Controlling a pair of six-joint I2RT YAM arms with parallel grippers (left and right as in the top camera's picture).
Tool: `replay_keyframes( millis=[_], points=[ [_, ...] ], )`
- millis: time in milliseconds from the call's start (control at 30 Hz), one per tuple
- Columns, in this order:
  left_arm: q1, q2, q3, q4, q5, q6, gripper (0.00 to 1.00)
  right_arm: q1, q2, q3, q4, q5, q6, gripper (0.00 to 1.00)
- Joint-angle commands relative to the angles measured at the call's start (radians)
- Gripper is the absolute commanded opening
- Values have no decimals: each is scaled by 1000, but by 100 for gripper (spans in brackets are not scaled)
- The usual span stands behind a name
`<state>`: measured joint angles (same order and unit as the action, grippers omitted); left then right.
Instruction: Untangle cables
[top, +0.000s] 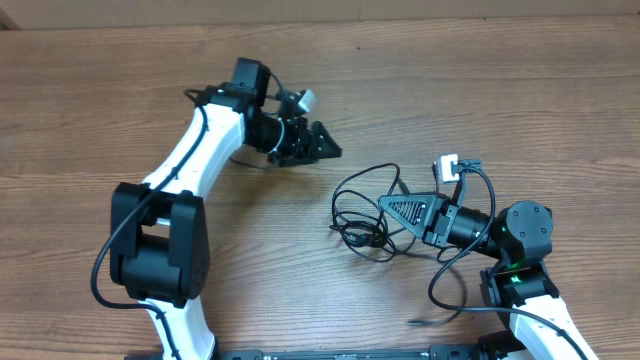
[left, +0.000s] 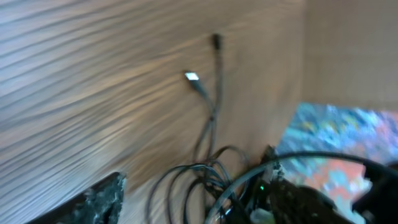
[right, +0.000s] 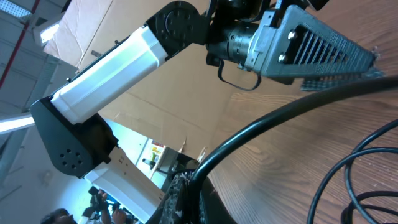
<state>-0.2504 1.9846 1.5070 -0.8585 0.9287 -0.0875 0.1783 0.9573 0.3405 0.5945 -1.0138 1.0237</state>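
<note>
**A:** How does the left arm stand?

**B:** Its white link runs up the table (top: 500, 80) from the near edge, and then the wrist bends right. The left gripper (top: 318, 143) points toward the middle with its jaws parted and nothing between them.

**A:** And the right?

**B:** It is folded short at the near right corner. The right gripper (top: 388, 206) aims left, pinched on one of the cables (top: 358, 215).

**A:** Where do they lie?

**B:** They lie in loose loops mid-table, beneath that gripper and to its left, well apart from the left gripper. The left wrist view shows a silver-tipped plug (left: 192, 78) stretched out from the loops.
</note>
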Motion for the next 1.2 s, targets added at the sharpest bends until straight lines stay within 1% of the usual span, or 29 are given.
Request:
replay_keyframes(
  millis=[0,167,200,233,367,467,500,533,600,667,767,833,900,967,1067,1100,1167],
  points=[
    [-47,9,14,11,115,214,79,5,-9,35,11,-18,16,4],
    [-109,9,14,15,113,374,80,5,-9,35,34,-24,101,4],
    [-122,9,14,21,103,393,78,5,-9,35,53,-24,122,4],
    [-138,9,14,30,77,399,74,5,-9,35,78,-24,147,4],
    [-199,9,14,76,-67,394,52,5,-9,35,204,-26,266,4],
    [-235,9,14,124,-170,345,29,5,-9,35,266,-28,317,4],
    [-243,9,14,137,-195,322,19,5,-9,35,265,-27,316,4],
    [-248,9,14,156,-236,283,4,5,-9,35,259,-27,316,4],
    [-247,8,19,165,-283,229,4,5,-7,35,246,-27,315,4],
    [-230,8,42,141,-312,201,4,3,-3,35,213,-26,305,4],
    [-179,-2,112,37,-319,195,4,-6,11,35,145,-22,229,5],
    [-131,-16,176,-50,-318,185,4,-11,25,35,77,-11,151,8],
    [-81,-28,243,-127,-307,162,4,-10,42,35,-16,21,54,16],
    [-31,-40,309,-188,-266,105,4,-10,60,35,-114,70,-35,24],
    [38,-58,373,-242,-111,35,4,-10,87,35,-301,193,-176,43],
    [55,-65,382,-246,-53,29,4,-10,93,35,-359,237,-222,47],
    [84,-79,389,-243,64,18,4,-10,94,35,-463,326,-286,52]
  ],
)
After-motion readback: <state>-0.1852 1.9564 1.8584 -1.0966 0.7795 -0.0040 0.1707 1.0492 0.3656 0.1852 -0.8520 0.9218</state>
